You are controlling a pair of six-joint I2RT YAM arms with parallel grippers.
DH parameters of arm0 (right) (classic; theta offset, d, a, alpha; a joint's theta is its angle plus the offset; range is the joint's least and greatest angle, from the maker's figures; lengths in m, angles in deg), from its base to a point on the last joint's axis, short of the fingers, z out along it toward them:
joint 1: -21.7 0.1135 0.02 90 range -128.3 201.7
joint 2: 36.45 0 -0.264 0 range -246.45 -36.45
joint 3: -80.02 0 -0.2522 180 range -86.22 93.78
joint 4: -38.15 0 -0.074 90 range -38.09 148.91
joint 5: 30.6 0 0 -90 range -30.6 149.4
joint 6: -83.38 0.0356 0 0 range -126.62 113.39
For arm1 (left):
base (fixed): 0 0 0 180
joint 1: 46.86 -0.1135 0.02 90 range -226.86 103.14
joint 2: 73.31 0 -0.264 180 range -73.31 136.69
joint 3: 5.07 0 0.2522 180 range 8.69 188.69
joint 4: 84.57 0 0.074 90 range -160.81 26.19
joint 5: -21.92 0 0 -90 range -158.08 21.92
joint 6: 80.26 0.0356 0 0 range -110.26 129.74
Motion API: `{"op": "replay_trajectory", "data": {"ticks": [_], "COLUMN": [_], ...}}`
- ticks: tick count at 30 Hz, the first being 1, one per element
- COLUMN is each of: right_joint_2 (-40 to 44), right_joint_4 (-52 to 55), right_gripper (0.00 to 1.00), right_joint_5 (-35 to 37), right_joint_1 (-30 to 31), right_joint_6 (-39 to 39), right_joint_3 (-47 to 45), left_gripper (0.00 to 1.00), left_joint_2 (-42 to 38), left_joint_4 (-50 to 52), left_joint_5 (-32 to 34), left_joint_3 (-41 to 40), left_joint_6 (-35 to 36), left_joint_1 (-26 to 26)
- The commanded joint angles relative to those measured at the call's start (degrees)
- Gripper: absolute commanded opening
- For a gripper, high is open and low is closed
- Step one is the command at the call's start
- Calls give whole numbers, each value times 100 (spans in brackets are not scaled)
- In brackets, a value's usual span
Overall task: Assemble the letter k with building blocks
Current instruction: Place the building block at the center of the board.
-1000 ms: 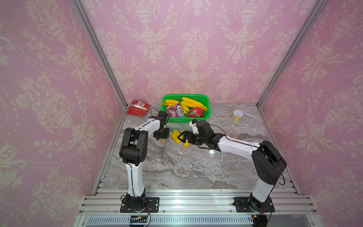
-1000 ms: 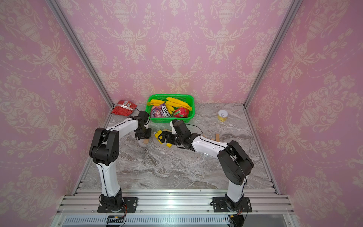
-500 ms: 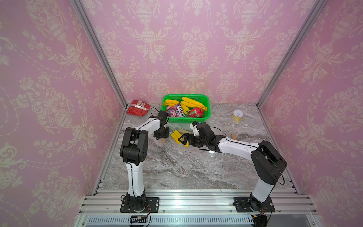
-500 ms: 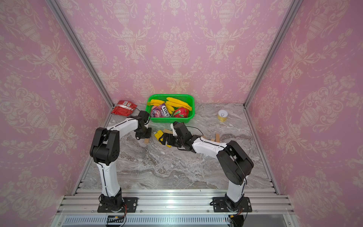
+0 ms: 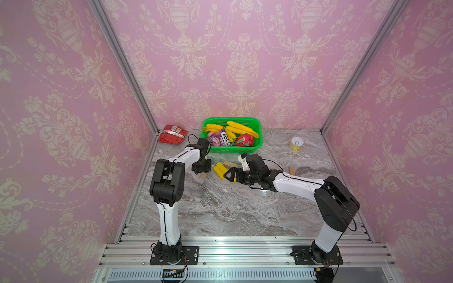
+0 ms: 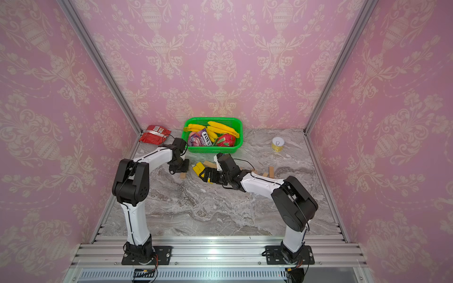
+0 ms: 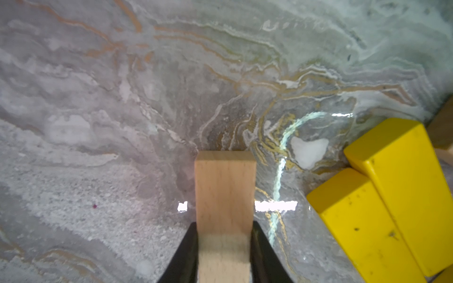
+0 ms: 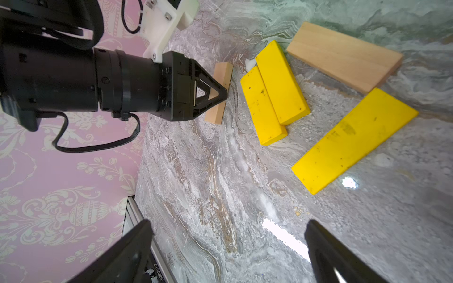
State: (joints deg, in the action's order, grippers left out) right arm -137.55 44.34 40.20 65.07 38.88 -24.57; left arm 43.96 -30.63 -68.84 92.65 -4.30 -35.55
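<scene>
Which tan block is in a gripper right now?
The tan block beside the two yellow blocks, clamped in the left gripper; the other tan blocks lie loose.

A grey marbled bench (image 5: pixel 232 208) stands inside three walls of pink wallpaper (image 5: pixel 240 61) printed with pale urns and garlands, with metal posts in the corners and a ribbed metal rail (image 5: pixel 232 252) along the near edge. A green plastic basket (image 5: pixel 230 119) sits against the back wall, near the middle. It holds several yellow bananas (image 5: pixel 241 127), a purple sweet bag (image 5: pixel 224 140) with "FOX'S" printed on it, and a red fruit with green tips (image 5: pixel 245 140), all packed close together. A crumpled red packet (image 5: pixel 172 134) lies in the far left corner, just beside the post. A small yellow tin (image 5: pixel 296 144) with a ring-pull lid stands upright towards the far right, well apart from the basket.
</scene>
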Motion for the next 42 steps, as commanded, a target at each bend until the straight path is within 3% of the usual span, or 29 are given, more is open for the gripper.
{"op": "replay_trajectory", "data": {"ticks": [1, 7, 19, 25, 32, 42], "right_joint_2": [157, 176, 136, 187, 382, 1382], "right_joint_4": [-114, -98, -114, -78, 161, 530], "right_gripper": [100, 100, 100, 100, 100, 100], "right_joint_5": [-13, 6, -53, -74, -39, 562], "right_joint_1": [-16, -17, -21, -18, 13, 221], "right_joint_6": [60, 39, 30, 21, -40, -118], "right_joint_3": [-148, -162, -127, -105, -56, -519], "left_gripper": [28, 30, 46, 48, 49, 49], "left_joint_2": [-20, 30, 20, -72, -523, -1607], "left_joint_4": [86, 94, 209, 279, 334, 203], "left_joint_5": [-39, -91, -93, -57, -26, -684], "left_joint_3": [59, 93, 243, 257, 156, -568], "left_joint_6": [41, 54, 85, 77, 57, -382], "left_joint_1": [-51, -52, -51, -50, -50, 37]}}
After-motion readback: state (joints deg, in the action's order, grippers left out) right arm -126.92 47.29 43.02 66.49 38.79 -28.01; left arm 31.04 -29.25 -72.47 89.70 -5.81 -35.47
